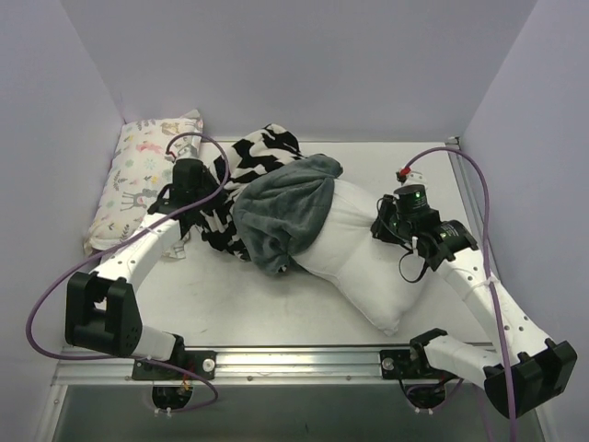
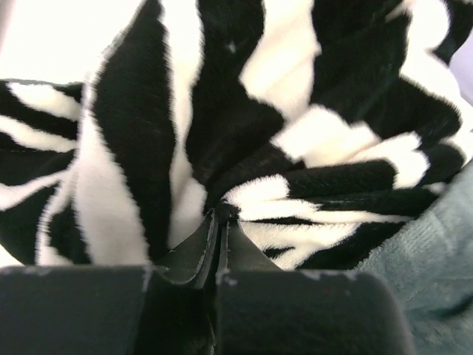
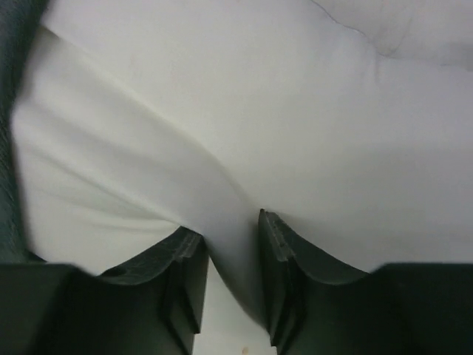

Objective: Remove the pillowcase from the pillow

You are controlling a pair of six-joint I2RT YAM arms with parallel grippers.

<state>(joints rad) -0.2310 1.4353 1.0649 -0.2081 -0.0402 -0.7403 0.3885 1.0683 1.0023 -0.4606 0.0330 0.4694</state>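
The pillowcase [image 1: 276,198] lies bunched in the middle of the table, zebra stripes toward the left and its grey-teal plush inside turned out over the upper end of the white pillow [image 1: 363,253]. The pillow's lower right half is bare. My left gripper [image 1: 198,184] is shut on a fold of the zebra fabric [image 2: 244,148], the fingers [image 2: 196,248] pressed together. My right gripper [image 1: 386,226] is at the pillow's right edge, slightly open around a fold of white pillow fabric [image 3: 229,244] that fills the gap between its fingers [image 3: 277,240].
A smaller pastel animal-print pillow [image 1: 138,175] lies along the left wall. Walls close in the table on the left, back and right. A metal rail [image 1: 294,359] runs along the near edge.
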